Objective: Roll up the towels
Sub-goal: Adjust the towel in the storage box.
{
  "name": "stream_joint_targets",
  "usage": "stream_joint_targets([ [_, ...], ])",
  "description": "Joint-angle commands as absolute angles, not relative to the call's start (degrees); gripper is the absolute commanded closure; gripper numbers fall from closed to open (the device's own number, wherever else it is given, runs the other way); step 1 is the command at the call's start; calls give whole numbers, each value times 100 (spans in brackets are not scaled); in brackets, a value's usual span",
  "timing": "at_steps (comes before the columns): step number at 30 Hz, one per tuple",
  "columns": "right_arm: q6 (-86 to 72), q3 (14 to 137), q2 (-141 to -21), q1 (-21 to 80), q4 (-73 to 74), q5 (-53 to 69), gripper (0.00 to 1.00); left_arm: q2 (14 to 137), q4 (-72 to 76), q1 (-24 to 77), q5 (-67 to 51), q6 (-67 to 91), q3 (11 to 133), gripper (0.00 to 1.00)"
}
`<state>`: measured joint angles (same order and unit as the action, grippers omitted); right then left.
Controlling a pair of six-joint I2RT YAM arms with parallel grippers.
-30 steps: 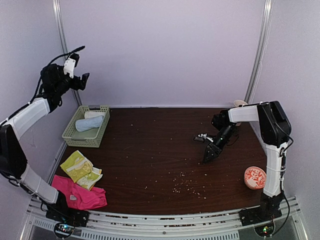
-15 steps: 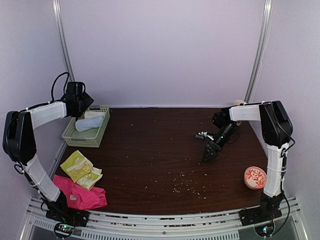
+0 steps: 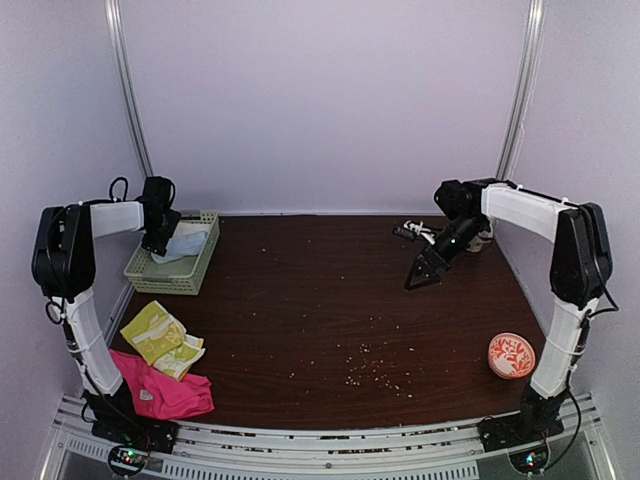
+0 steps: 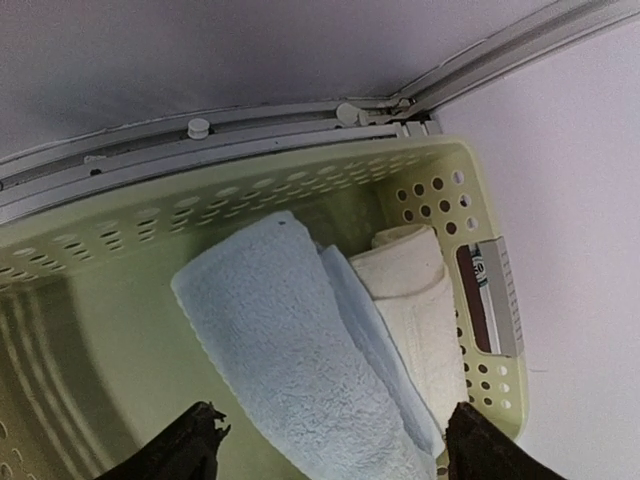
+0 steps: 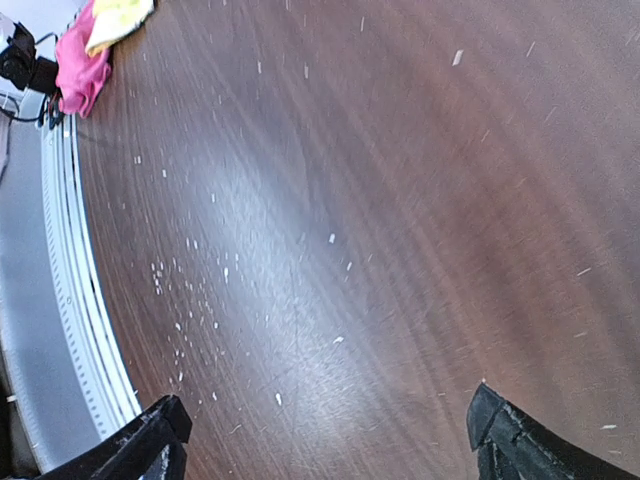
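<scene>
A rolled pale blue towel (image 4: 300, 350) lies in the pale green basket (image 4: 200, 215) beside a rolled cream-white towel (image 4: 420, 300). My left gripper (image 4: 335, 440) hangs open just above the basket, its dark fingertips (image 4: 200, 445) to either side of the blue roll and not pressing it. From above, the left gripper (image 3: 160, 243) is at the basket's (image 3: 175, 270) left side. A yellow-green patterned towel (image 3: 155, 335) and a hot-pink towel (image 3: 160, 393) lie crumpled at the near left. My right gripper (image 3: 418, 278) is open over bare table at the far right, nothing between its fingers (image 5: 505, 440).
An orange patterned bowl (image 3: 510, 355) sits at the near right. Pale crumbs (image 3: 370, 372) are scattered over the dark wooden table (image 3: 300, 300). Cables run along my right arm. Walls close in the left, back and right sides.
My left arm swung down from high by the left wall to just over the basket. The right arm pulled back toward the far right and its jaws spread wider.
</scene>
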<state>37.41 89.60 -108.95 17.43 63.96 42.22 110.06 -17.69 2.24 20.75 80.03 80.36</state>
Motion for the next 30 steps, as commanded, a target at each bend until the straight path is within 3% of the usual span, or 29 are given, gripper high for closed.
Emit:
stream_joint_targets([
  [1,3477,9169,-10565,1749,6249,4029,0,11346,-1631,36,2112,8396,8340,20],
  [17,3480,9020,-10765,1751,6299,3892,0,12371,-1834,-70,1411,8678,9124,21],
  [24,3472,9042,-10872,1749,6326,3883,0,12777,-1815,-61,1782,8010,9632,34],
  [30,3471,9049,-10953,1749,6337,3888,0,12768,-1678,-59,1848,7695,9544,34],
])
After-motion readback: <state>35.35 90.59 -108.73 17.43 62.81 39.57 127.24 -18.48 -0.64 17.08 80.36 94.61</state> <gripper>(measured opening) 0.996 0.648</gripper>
